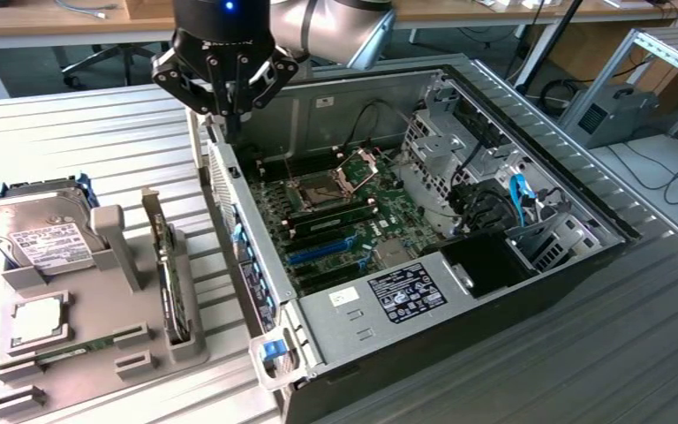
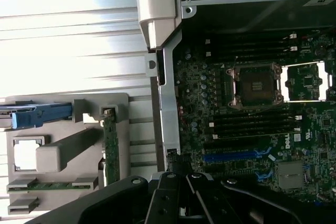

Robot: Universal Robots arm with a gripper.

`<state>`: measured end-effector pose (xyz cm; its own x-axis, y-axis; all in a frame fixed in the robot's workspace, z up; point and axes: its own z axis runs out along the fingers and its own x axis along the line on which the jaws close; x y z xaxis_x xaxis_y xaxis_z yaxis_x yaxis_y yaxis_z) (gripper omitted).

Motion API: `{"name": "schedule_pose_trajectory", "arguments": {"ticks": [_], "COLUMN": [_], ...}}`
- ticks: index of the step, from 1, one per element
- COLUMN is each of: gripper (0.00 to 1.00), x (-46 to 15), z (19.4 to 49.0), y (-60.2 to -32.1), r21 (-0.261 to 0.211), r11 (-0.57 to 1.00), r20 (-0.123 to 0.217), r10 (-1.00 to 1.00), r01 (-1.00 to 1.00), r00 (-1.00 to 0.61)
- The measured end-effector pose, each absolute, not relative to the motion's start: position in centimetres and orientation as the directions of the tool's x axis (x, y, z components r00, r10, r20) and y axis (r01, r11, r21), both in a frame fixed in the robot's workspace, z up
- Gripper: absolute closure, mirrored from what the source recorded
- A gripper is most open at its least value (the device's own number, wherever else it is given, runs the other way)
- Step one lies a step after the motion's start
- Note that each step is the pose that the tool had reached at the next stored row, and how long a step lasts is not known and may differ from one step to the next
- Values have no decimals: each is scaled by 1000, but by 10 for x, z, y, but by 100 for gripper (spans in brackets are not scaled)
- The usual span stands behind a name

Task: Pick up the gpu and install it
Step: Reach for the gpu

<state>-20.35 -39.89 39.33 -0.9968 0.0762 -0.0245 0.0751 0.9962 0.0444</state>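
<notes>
The gpu (image 1: 172,276) stands on edge in a slot of the grey fixture (image 1: 103,371) to the exterior view's left of the open PC case, its silver bracket at the far end. In the wrist view the gpu (image 2: 110,145) appears as a thin green board edge. My gripper (image 1: 232,131) hangs above the back corner of the case's side wall, well away from the gpu. Its fingers are shut together and hold nothing. The wrist view has the gripper's black linkages (image 2: 181,190) over the case wall.
The fixture also carries a silver hard drive (image 1: 42,237), a CPU (image 1: 38,318) and a RAM stick (image 1: 80,349). Inside the open case (image 1: 351,318) lies the motherboard with blue expansion slots (image 1: 321,252) and a CPU socket (image 1: 315,192). Cables and drive cages fill its far side.
</notes>
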Motion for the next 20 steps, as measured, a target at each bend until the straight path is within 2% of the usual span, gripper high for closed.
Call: {"name": "schedule_pose_trajectory", "arguments": {"ticks": [20], "gripper": [89], "x": [-210], "z": [393], "y": [-399], "r21": [44], "r11": [996], "r20": [-25], "r10": [76], "r01": [75], "r00": [-997]}}
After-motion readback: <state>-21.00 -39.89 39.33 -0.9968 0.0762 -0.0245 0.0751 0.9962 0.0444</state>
